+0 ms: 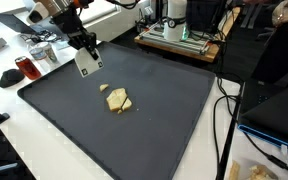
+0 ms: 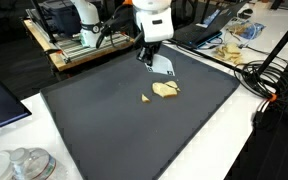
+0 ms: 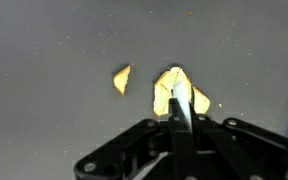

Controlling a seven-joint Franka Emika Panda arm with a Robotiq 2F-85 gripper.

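My gripper point(image 1: 85, 49) point(image 2: 151, 54) hangs above the far part of a dark grey mat point(image 1: 164, 120) point(image 2: 104, 130). Its jaws are shut on a thin white flat piece point(image 1: 85, 64) point(image 2: 162, 66) that hangs down below the fingers. In the wrist view this white piece point(image 3: 179, 95) shows edge-on, sticking out from the gripper point(image 3: 177, 116). On the mat, a short way beyond its tip, lies a cluster of pale yellow chunks point(image 1: 120, 101) point(image 2: 166, 89) point(image 3: 162, 88). One small yellow bit point(image 1: 105, 87) point(image 2: 145, 98) point(image 3: 121, 79) lies apart beside them.
A red can point(image 1: 24, 68) and a glass jar point(image 1: 42, 52) stand off the mat's corner. A wooden rack with equipment point(image 1: 179, 35) point(image 2: 79, 45) is behind the mat. Cables point(image 1: 224, 110) point(image 2: 274, 90) run along one side. Glass lids point(image 2: 24, 165) sit at the near corner.
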